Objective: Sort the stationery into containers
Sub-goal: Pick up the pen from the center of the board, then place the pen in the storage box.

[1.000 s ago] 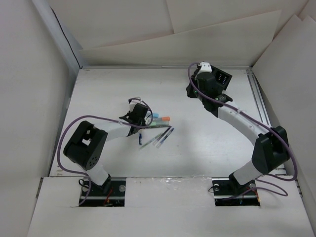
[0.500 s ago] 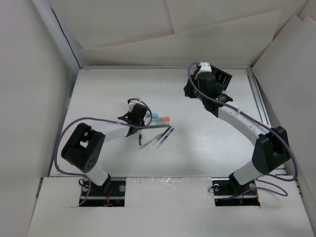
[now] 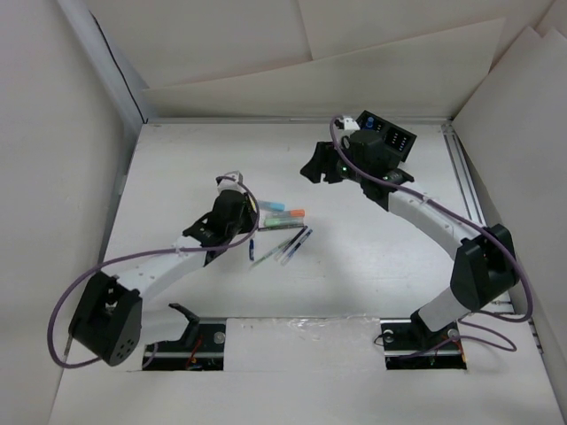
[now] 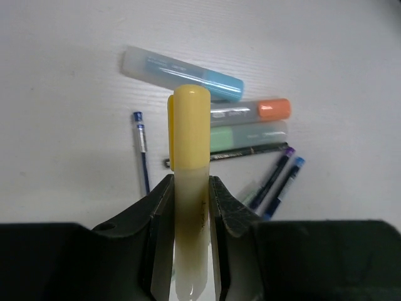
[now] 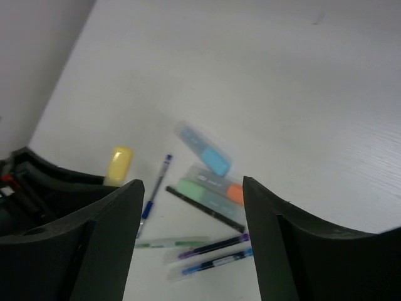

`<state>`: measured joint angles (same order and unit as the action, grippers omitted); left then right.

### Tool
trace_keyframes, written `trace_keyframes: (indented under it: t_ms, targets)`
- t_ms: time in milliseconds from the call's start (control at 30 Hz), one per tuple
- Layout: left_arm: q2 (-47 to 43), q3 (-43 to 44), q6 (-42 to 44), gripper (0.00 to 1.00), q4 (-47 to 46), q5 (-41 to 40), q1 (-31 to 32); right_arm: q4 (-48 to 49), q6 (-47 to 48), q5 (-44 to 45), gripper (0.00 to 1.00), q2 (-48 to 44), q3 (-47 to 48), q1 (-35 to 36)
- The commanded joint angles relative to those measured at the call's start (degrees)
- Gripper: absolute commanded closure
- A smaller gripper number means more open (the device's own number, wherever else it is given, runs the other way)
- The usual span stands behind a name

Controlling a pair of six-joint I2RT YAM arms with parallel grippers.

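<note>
The left jaws are clenched on the yellow highlighter [image 4: 189,125], its capped end jutting forward from between them, above the pens lying on the worktop [image 3: 177,159] — a blue highlighter [image 4: 182,74], an orange-capped marker [image 4: 250,111] and thin pens. Best to lift it clear, then, on its way to the black organiser [image 3: 394,140] at the far right, hand it over to the right jaws, spread and empty, which hang between.

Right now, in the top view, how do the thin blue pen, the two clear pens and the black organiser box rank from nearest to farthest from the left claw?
From the left claw:
1. Thin blue pen, just on its near side.
2. Two clear pens, further right.
3. Black organiser box, far off at the back right.
</note>
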<state>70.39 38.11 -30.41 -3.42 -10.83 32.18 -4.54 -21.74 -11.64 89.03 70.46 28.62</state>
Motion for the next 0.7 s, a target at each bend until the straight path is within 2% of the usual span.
trace_keyframes:
  t_ms: [0, 167, 333, 533, 667]
  targets:
    - [-6.1, -3.5, 1.8, 1.0, -6.0, 9.6, 0.2, 9.1, -4.4, -15.7, 0.29, -0.1, 1.6, 0.6]
    - [-14.7, -8.7, 3.3, 1.0, -16.3, 18.5, 0.2, 11.3, -6.2, -20.7, 0.2, 1.9, 1.6, 4.5]
    - [-17.0, -10.4, 3.3, 0.99, -21.1, 24.4, 0.2, 13.1, -7.3, -21.3, 0.16, 4.1, 1.6, 7.2]
    - [-18.3, -11.0, 2.7, 0.97, -24.1, 28.5, 0.2, 18.5, -9.5, -24.0, 0.17, 5.2, -0.8, 7.8]
    - [-18.9, -10.5, 2.2, 0.97, -24.6, 29.5, 0.2, 19.1, -10.0, -24.0, 0.23, 5.2, -2.1, 8.3]
